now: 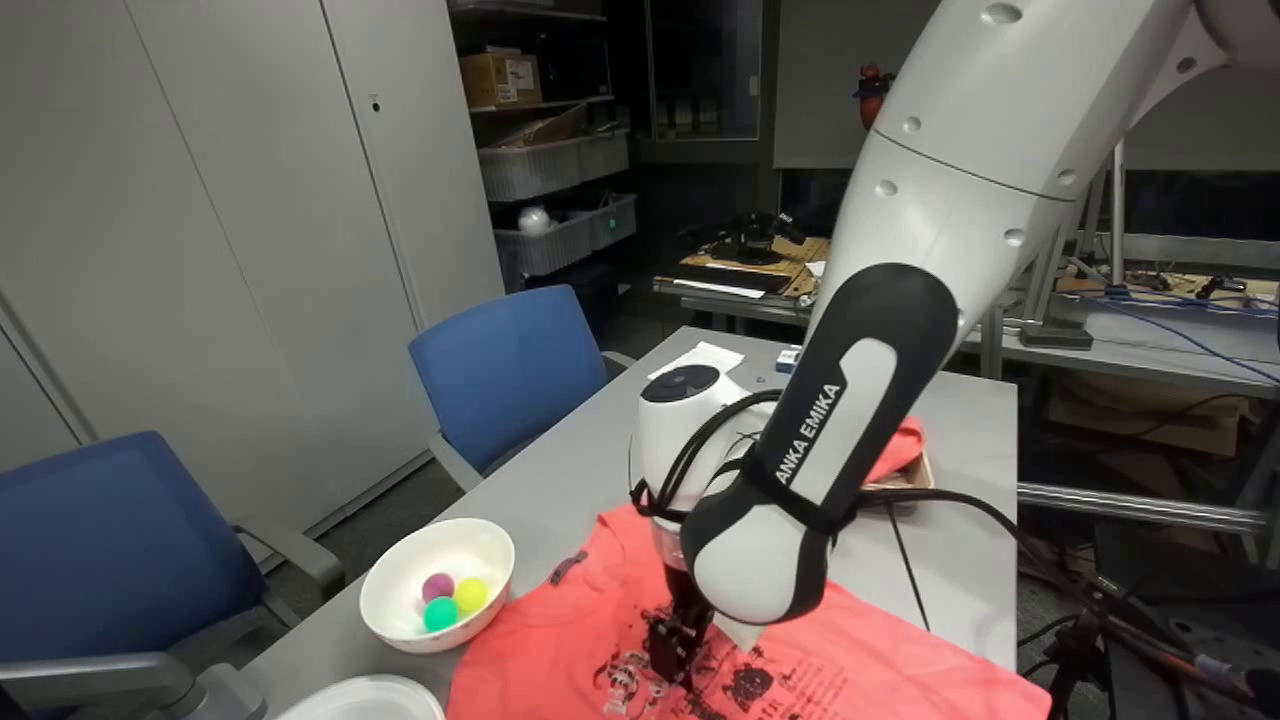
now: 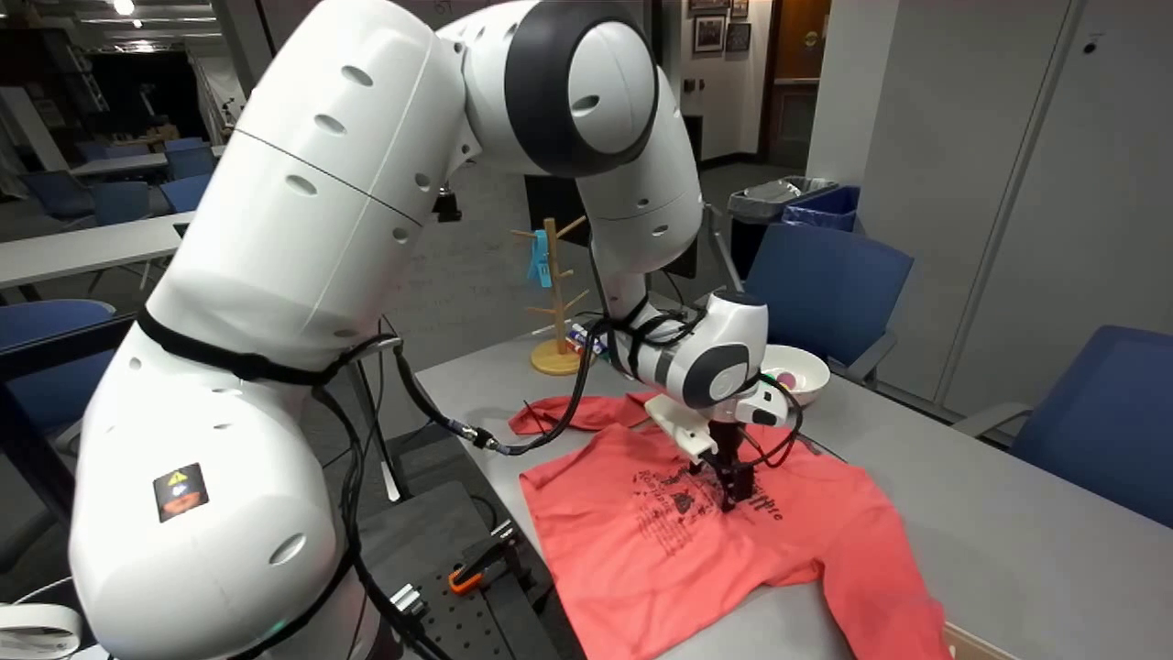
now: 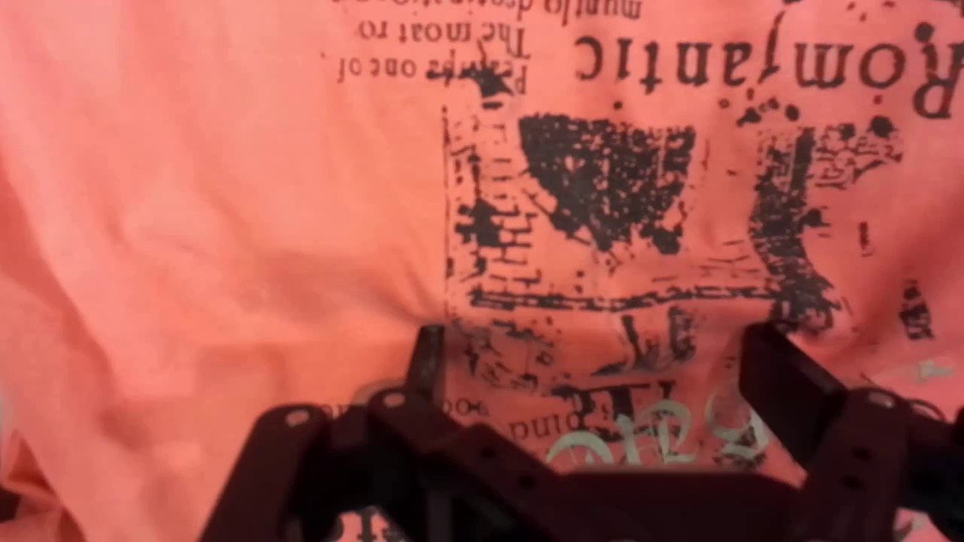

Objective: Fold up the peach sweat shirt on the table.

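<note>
Lying print side up across the grey table (image 2: 971, 513), the peach sweat shirt (image 2: 715, 550) strikes me as light, soft and limp, cloth that will probably sag wherever nothing holds it. The gripper (image 3: 595, 339) points down over the lettering (image 2: 683, 502) with its jaws spread wide and pink fabric plain to see between them; nothing is pinched. Whether its tips (image 3: 428, 354) press the cloth or stop just above, I can't quite tell. Taking hold here, mid-chest, would probably only bunch up the front, so I'd go for an edge: a long sleeve (image 2: 871, 568) first, then a corner of the hem (image 2: 570, 559), where the layers can be lifted together and laid over flat. A firm pinch should do no harm, though the shirt may slide on that smooth top, and a careless tug could nudge the white bowl (image 1: 400, 570) right beside it.
</note>
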